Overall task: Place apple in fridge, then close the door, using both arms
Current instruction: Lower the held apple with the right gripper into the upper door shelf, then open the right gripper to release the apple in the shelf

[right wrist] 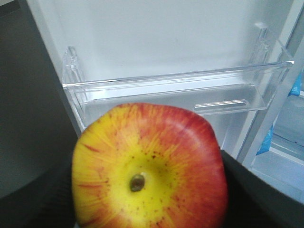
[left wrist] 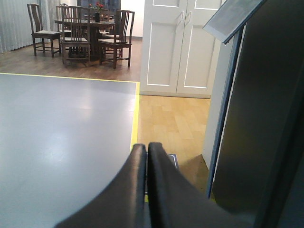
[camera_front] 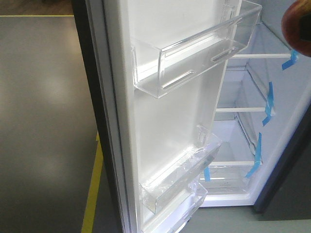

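The red and yellow apple (right wrist: 149, 161) fills the right wrist view, and my right gripper (right wrist: 149, 190) is shut on it, black fingers (right wrist: 42, 199) showing at both sides. In the front view the apple (camera_front: 293, 22) hangs at the top right, level with the upper part of the fridge (camera_front: 291, 97), whose white shelves carry blue tape strips. The door (camera_front: 165, 116) stands open with its white inner face and clear bins toward me. My left gripper (left wrist: 146, 148) is shut on nothing, just left of the door's dark grey outer face (left wrist: 256, 118).
An upper clear bin (camera_front: 194, 53) and a lower bin (camera_front: 180, 174) jut from the door's inner face. A grey floor with a yellow line (left wrist: 135, 114) lies left of the door. White cupboard doors (left wrist: 178, 47) and a dining table with chairs (left wrist: 80, 33) stand far behind.
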Robot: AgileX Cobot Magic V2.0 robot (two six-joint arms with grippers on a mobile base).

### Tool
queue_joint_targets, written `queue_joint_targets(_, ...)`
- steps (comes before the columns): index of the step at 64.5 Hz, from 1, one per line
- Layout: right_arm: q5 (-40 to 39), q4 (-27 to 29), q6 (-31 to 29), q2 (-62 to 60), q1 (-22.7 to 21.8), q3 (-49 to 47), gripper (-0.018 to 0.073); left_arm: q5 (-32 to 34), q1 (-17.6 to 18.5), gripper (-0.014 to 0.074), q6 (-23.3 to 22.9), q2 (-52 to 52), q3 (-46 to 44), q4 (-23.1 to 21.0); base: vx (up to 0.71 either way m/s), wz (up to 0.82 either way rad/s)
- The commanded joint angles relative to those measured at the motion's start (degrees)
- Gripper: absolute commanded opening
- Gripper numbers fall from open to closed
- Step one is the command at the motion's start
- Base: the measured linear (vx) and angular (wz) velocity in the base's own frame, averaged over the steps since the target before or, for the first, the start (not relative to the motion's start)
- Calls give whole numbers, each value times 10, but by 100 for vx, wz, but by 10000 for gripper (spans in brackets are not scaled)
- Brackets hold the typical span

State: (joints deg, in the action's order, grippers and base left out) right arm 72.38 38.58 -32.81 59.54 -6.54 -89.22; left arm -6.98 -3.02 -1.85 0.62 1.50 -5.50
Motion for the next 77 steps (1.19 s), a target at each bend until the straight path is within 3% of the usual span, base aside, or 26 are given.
queue_joint_targets(1, -36, 27, -1, -5, -1, -18, -6, 39, 4, -6, -5, 8, 16, -2, 0, 0)
queue_joint_targets(14, -45, 27, -1, -5, -1, -18, -6, 39, 4, -6, -5, 8, 16, -2, 0, 0)
queue_joint_targets(26, -130, 49, -8, 0, -1, -18, -6, 39, 4, -6, -5, 8, 16, -2, 0, 0)
queue_joint_targets(31, -173, 98, -40, 14, -1, -19, -6, 39, 4, -6, -5, 8, 16, -2, 0, 0)
queue_joint_targets(45, -191, 346, -262, 111, -1, -19, -6, 39, 4, -6, -5, 8, 16, -2, 0, 0)
queue_joint_targets(49, -202, 380, -301, 140, -1, -22, -5, 39, 4, -6, -5, 8, 16, -2, 0, 0)
queue_joint_targets(60, -175, 360, -307, 232, -1, -85, -4, 39, 4, -6, -5, 8, 16, -2, 0, 0)
queue_joint_targets(77, -99, 305, -243, 328, -1, -193, 19, 39, 4, -6, -5, 8, 16, -2, 0, 0)
